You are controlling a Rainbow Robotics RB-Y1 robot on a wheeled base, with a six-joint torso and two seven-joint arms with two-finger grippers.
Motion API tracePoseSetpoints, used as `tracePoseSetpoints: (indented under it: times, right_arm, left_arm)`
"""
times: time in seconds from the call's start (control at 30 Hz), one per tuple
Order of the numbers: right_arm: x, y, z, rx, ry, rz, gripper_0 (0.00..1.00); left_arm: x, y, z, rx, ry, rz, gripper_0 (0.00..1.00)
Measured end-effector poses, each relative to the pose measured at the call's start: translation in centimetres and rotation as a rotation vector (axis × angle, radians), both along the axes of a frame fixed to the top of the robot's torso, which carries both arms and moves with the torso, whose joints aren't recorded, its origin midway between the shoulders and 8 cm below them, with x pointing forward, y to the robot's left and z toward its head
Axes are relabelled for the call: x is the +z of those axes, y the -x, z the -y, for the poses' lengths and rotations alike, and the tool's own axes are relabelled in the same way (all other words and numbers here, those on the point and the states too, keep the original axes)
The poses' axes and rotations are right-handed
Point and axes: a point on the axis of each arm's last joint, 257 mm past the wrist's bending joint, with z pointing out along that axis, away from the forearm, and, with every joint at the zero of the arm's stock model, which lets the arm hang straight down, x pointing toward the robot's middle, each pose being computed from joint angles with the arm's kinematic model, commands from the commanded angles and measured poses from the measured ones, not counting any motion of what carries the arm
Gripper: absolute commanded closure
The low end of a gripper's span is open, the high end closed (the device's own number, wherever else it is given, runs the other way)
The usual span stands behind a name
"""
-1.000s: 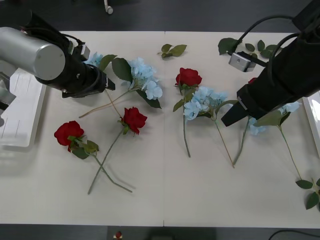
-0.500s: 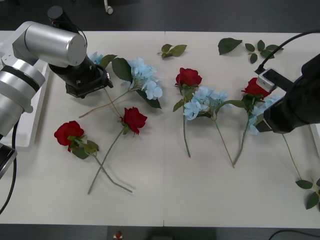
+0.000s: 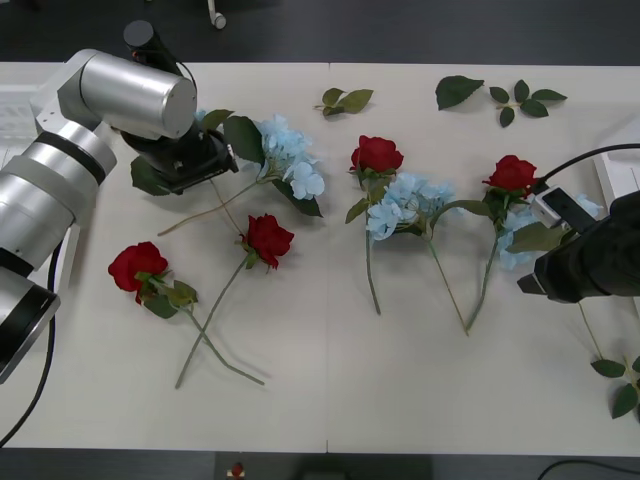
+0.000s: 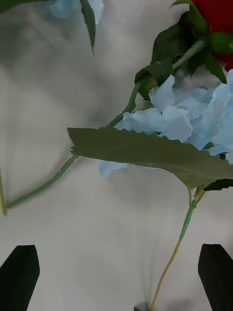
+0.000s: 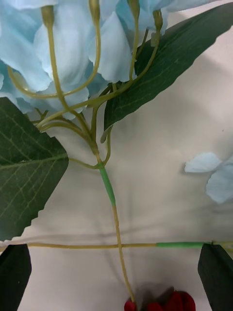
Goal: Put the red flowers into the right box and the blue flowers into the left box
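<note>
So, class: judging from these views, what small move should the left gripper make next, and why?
Probably lower straight down and close on the stem. The left gripper is open, its black fingers straddling the thin stem of a blue flower near the table's far left, with nothing gripped yet. The right gripper is likewise open over another blue flower's stem.

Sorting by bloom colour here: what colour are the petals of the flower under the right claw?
Pale blue: the blue flower lies just ahead of the open right claw, clearest in the right wrist view.
</note>
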Motion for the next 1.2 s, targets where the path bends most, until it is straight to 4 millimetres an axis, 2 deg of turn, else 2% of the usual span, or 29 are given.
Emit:
tracePoseSetpoints:
  times: [0.23,0.37,0.57,0.87,1.2]
  right_arm:
    - [-1.0,-1.9,1.2,-0.025,-0.008,0.03,0.05]
    - [-2.0,-2.3,2.4,-0.068,-0.013,0.02,0.05]
    - [-2.8,-3.4,3.3,-0.05,-0.01,0.043,0.05]
    - [-5.5,-2.9,5.2,-0.07,0.014,0.022,0.05]
    - [-7.5,-4.4,4.8,-0.087,-0.003,0.037,0.05]
  left_arm:
    - [-1.8,0.1,-1.0,0.014,-0.051,-0.009,0.0]
    - [-2.4,0.2,-0.9,0.026,-0.063,-0.014,0.0]
    - [-3.0,-0.1,-0.3,0.047,-0.069,-0.001,0.0]
    - [-3.3,-0.3,-0.2,0.059,-0.074,0.01,0.03]
    - [-4.0,-0.6,-1.3,0.089,-0.083,0.02,0.05]
